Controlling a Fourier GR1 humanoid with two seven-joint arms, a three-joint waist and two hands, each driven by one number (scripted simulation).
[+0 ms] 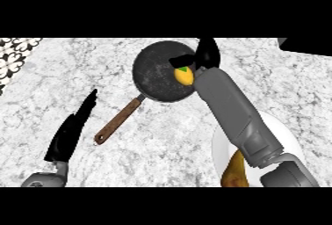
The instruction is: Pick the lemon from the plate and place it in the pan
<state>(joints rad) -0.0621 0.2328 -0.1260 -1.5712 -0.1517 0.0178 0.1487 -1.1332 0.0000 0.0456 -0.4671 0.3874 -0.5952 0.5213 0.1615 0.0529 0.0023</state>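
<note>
Kitchen: marble counter (162, 145), pan (162, 70), plate (285, 136).

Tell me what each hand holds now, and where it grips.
Right hand holds nothing; it is open just above the lemon in the pan. Left hand holds nothing.

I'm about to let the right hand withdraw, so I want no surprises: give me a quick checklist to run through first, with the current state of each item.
1. Lemon in the pan: ok, it shows against the pan's dark inside near its right rim.
2. Right hand off the lemon: ok, its fingers are open just above it.
3. Lemon resting on the pan's floor: cannot tell from this steep view.
4. Left hand out of the way: ok, open and resting at lower left.
5. Pan handle free: ok, nothing touches it.
6. Plate cleared of the lemon: ok, though a brown item remains there.
</note>
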